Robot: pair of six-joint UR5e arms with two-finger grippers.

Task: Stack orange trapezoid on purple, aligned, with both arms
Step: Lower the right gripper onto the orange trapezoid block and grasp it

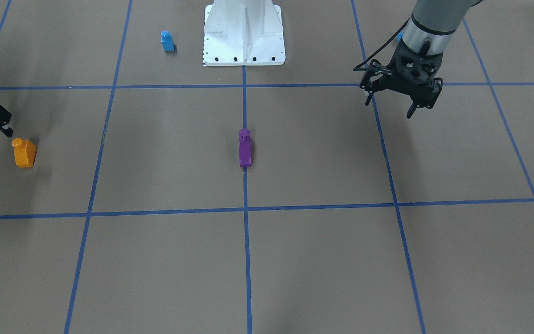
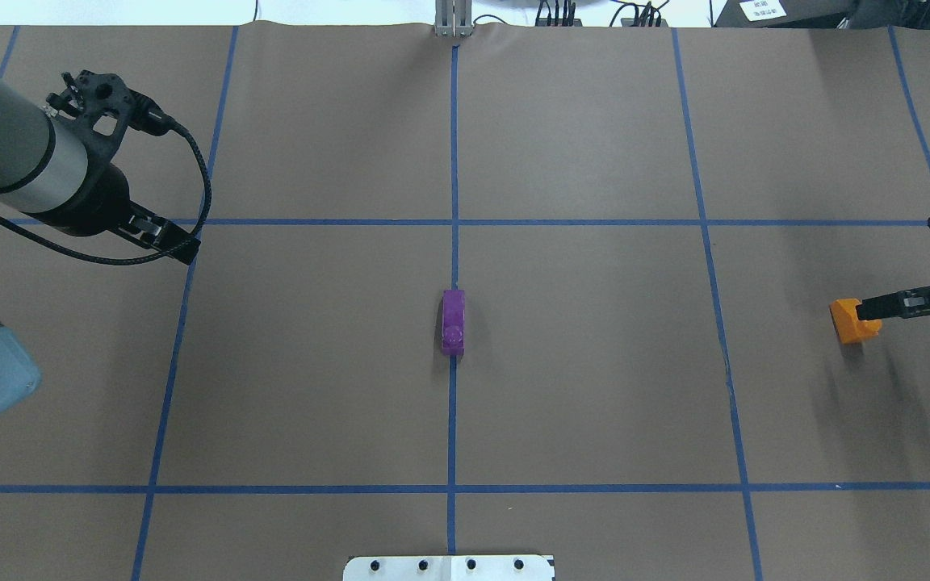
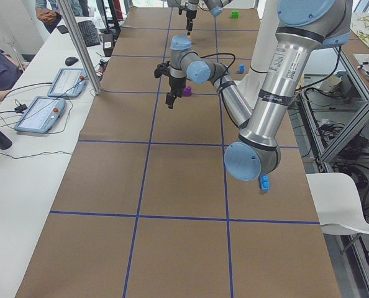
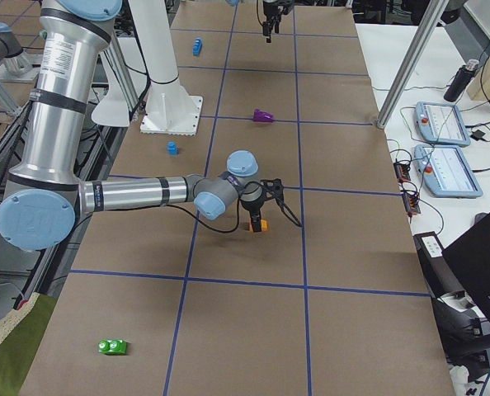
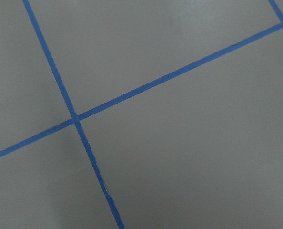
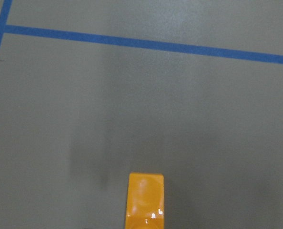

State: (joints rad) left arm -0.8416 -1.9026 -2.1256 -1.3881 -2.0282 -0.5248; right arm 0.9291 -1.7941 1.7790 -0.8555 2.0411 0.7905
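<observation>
The orange trapezoid [image 2: 851, 321] stands on the surface [image 1: 322, 260] at the robot's far right, stud up, not lifted. The right hand [image 2: 897, 265] hovers at it with its fingers spread. One finger [image 2: 889, 307] crosses over the block in the overhead view. The right wrist view shows the block at the bottom edge with no finger on it, so it is judged ungrasped.

Well apart, at the centre of the surface, the purple [image 1: 244, 148] sits on the middle tape line with nothing stacked on it. Its stud is at the end toward the white base pedestal [image 1: 244, 41].

Farther still, the left hand [image 1: 389, 109] hangs above bare surface on the robot's left, released and empty.

Status: no part of the stack is made. Remaining steps, as judged:
1. Close on the orange trapezoid.
2. Carry it to the purple.
3. Match the slopes and press it onto the stud, probably with the left hand steadying.
</observation>
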